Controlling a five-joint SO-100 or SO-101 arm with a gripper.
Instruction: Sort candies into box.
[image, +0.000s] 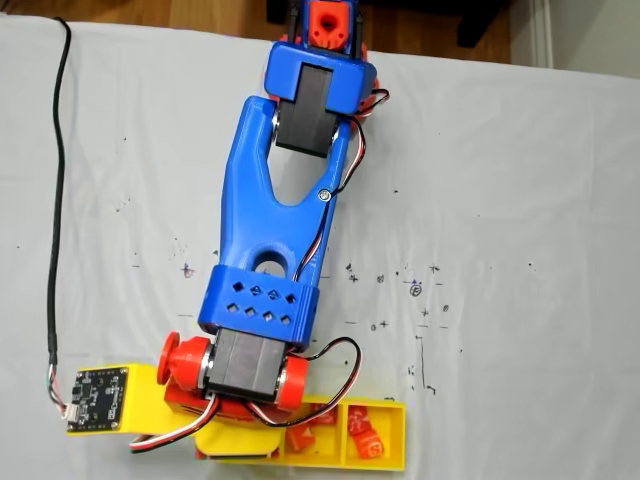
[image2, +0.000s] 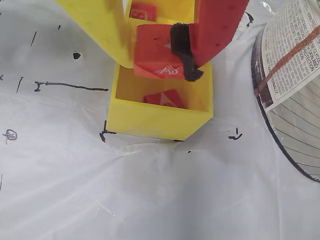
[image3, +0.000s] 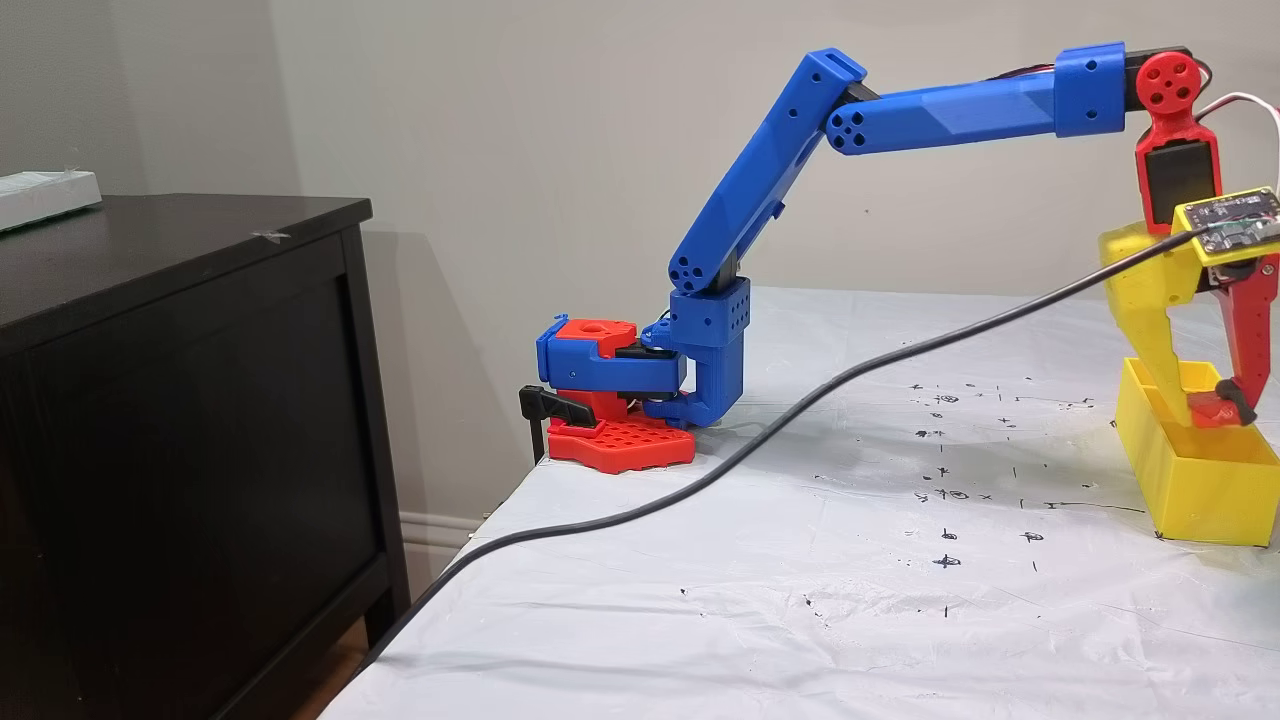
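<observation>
While pinched, red candy (image2: 157, 57) fills gripper (image2: 155, 62).

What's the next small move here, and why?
Probably open the gripper and let go. In the wrist view it pinches a red candy right above the end compartment of the yellow tray, where another red candy already lies. The side fixed view shows the fingertips about level with the tray rim, so the drop is short.

Bright, even indoor light (soft shadows), wrist view slightly blurred.
</observation>
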